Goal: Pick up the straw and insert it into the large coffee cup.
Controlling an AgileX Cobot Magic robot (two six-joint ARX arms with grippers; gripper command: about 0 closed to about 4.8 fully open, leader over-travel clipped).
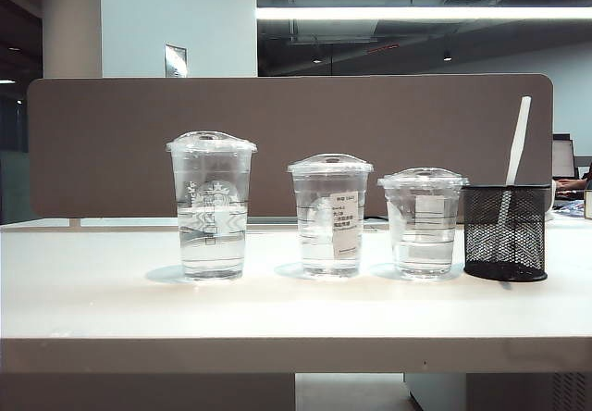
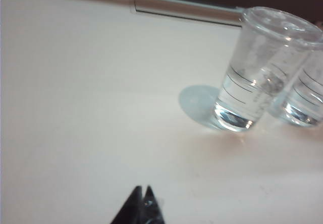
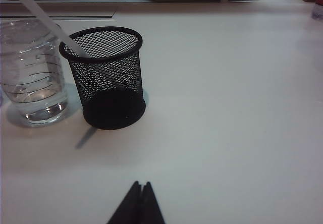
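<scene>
- Office room, brown partition panel [image 1: 287, 143] behind a white table [image 1: 277, 309]; ceiling strip light on.
- Three clear lidded plastic cups with water stand in a row on the table, apart from each other.
- Tallest clear plastic cup with domed lid and faint round logo, the large coffee cup [image 1: 212, 205], stands at the left end of the row in the exterior view; also in the left wrist view [image 2: 257, 72].
- Medium clear cup with white label [image 1: 330, 215] in the middle, shortest clear cup [image 1: 423, 221] next to it.
- Black wire-mesh pen holder [image 1: 505, 231] just beside the short cup, at the right end.
- Long thin white straw [image 1: 517, 143] stands tilted inside the holder, upper part sticking out well above the rim; seen leaning on the rim in the right wrist view [image 3: 35, 9].
- Left pincer [image 2: 143, 189]: tips together, narrow, holding nothing, low over bare table, well apart from the large cup.
- Right pincer [image 3: 142, 185]: tips together, closed, empty, near the table, facing the holder.
- Step in hand, by my judgement: reach for the straw, nothing started yet.
- To do it well: right pincer must open first, grip the exposed part above the rim, lift straight out so the mesh holder doesn't tip, then line up with the lid's hole.
</scene>
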